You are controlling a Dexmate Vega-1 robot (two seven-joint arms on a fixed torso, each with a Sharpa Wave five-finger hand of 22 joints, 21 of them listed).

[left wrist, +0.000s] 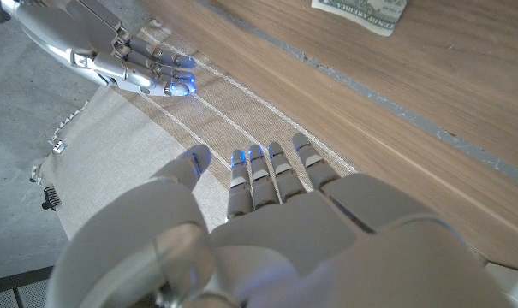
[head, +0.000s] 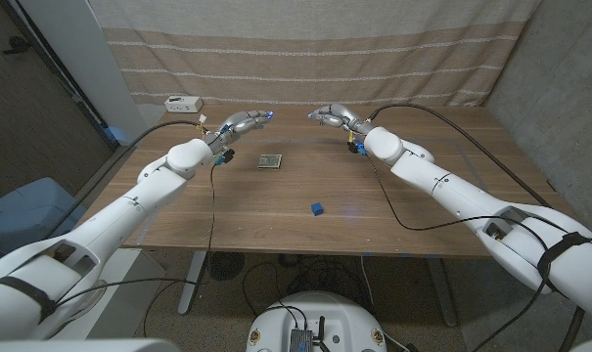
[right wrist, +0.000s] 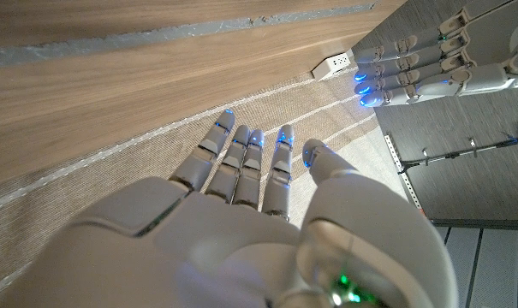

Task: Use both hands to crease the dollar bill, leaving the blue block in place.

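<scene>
Starting at the left of my head view, a white box sits at the desk's far left corner. Next to it my left robot hand hangs raised over the far part of the desk, fingers stretched out and apart, gripping nothing. In the left wrist view that same left robot hand shows from behind with its fingers straight and slightly fanned, blue lights at the tips.

Just in front of that hand, nearer to me, the bill lies on the wood, and it looks folded into a small, nearly square shape. Neither hand touches it. Its edge also shows in the left wrist view as a green-printed corner on the desk.

Farther right and nearer the front edge, the block rests on the desk, well apart from the bill and from both hands.

Right of centre, my right robot hand hangs over the desk's far part, facing the left one across a gap, its fingers extended and loose around nothing. The right wrist view shows the right robot hand from behind, fingers spread, with the striped curtain beyond.
</scene>
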